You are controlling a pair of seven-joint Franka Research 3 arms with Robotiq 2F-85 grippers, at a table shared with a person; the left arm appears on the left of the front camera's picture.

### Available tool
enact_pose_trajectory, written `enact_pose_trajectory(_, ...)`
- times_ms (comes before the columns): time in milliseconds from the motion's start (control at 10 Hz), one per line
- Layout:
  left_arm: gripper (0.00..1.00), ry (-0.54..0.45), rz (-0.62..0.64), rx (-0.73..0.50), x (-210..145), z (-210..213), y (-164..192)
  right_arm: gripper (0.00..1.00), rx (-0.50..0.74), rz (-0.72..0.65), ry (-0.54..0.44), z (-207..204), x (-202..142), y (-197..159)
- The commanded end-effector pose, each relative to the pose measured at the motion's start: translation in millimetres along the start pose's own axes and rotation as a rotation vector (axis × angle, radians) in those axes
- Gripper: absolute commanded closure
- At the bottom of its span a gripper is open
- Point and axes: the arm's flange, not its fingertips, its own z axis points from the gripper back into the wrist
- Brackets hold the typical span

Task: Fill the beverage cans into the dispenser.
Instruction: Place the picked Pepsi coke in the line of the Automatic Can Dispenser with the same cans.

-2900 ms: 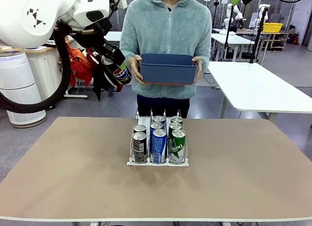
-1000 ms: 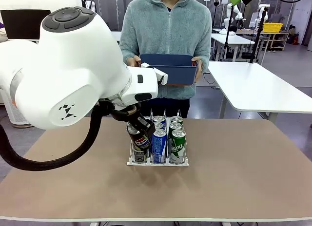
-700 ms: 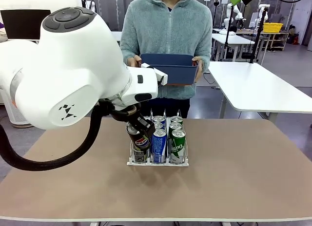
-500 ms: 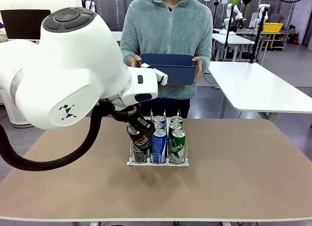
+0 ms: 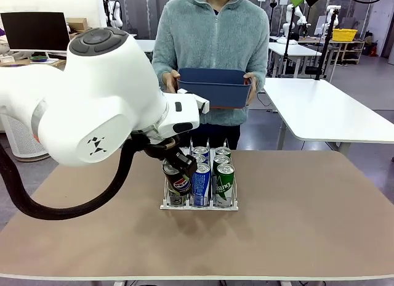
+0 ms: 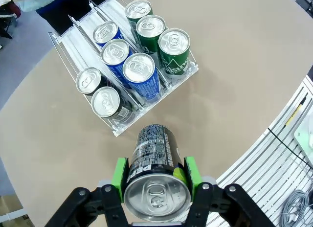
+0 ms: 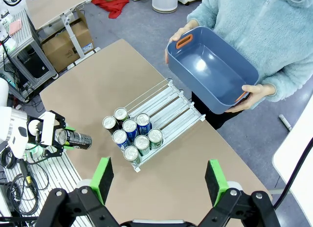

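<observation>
Against the frame half a second back, the left arm has shifted slightly toward picture right and its held can sits a little lower; a monitor (image 5: pixel 35 31) behind is now uncovered. Nearly three seconds back the arm was raised at upper left with the can clear of the rack.

Surface: brown worktop (image 5: pixel 295 224), carrying the dispenser (image 5: pixel 199 205) near its middle. Eight beverage cans (image 6: pixel 141 73) stand in the three lanes: two dark, three blue, three green. A person at the far side holds a blue bin (image 5: pixel 213 86) in both hands above the far edge. White tables and other equipment stand behind on a grey floor.

Pose: the left arm reaches in from picture left, its large white body over the near-left worktop. The left tool (image 6: pixel 155 174) is closed on a dark can (image 6: pixel 153 161), green pads against both sides, the can tilted with its silver top toward the wrist camera, just in front of the dark-can lane. The right tool (image 7: pixel 159 177) hangs high above the worktop, jaws wide, holding nothing
</observation>
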Motion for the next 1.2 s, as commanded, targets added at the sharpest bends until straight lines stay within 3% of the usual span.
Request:
enact_pose_trajectory(0, 0.42, -0.021, 0.043, -0.036, 1.5, -16.4, 3.2, 0.0, 0.0, 0.001, 0.0, 0.3, -0.5, 0.5)
enact_pose_trajectory(400, 0.42, 0.03, 0.051, -0.06, -0.6, -46.1, 15.2, 0.0, 0.0, 0.001, 0.0, 0.3, -0.5, 0.5)
enact_pose_trajectory(1100, 0.42, 0.008, 0.057, -0.053, 4.5, -85.2, 60.8, 0.0, 0.0, 0.001, 0.0, 0.3, -0.5, 0.5)
